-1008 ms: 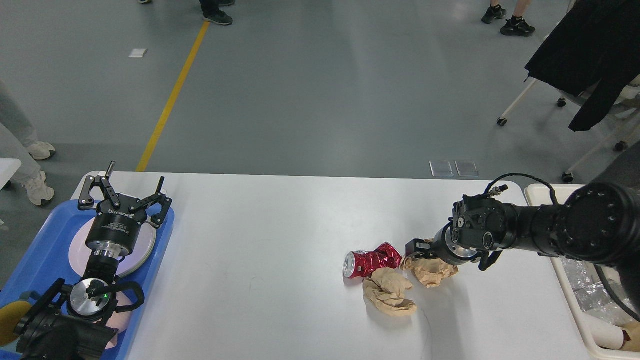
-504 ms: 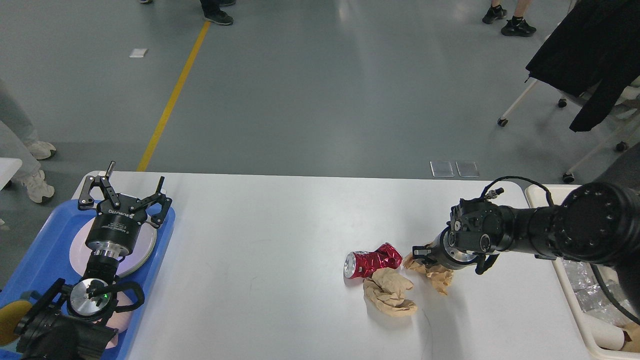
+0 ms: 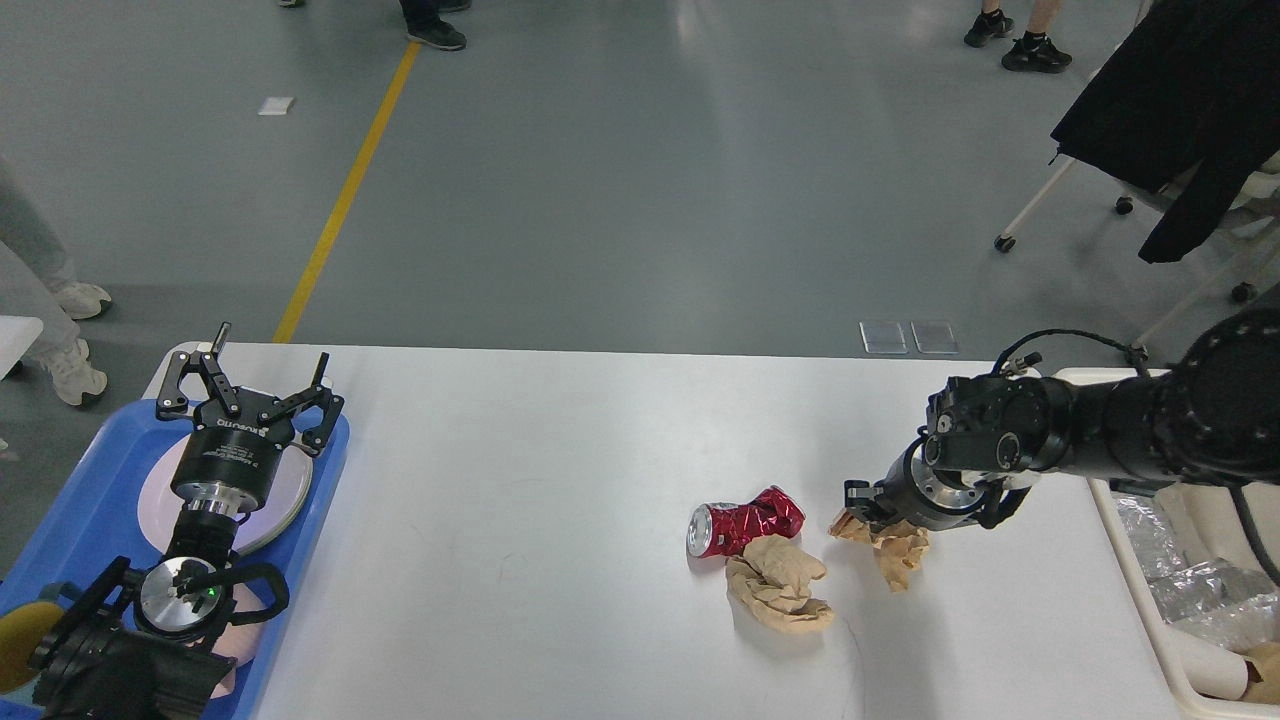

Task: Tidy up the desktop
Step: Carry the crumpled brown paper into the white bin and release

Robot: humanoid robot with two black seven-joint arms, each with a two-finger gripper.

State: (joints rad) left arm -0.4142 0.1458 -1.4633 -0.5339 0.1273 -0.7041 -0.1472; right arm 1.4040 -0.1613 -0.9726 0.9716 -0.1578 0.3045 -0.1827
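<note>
Two scraps remain mid-desk (image 3: 560, 450): crushed can (image 3: 745, 528), paper wad (image 3: 780, 585). Right hand (image 3: 868, 510) pinches another brown wad (image 3: 895, 548) toward the right-side bin (image 3: 1120, 530); left hand (image 3: 255, 395) spread above the tray (image 3: 90, 480).

White desktop (image 3: 520, 480), rounded corners, smooth, faintly scuffed

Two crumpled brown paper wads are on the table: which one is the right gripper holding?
The right-hand wad, pinched by the right gripper. The other wad lies untouched below the crushed red can.
</note>
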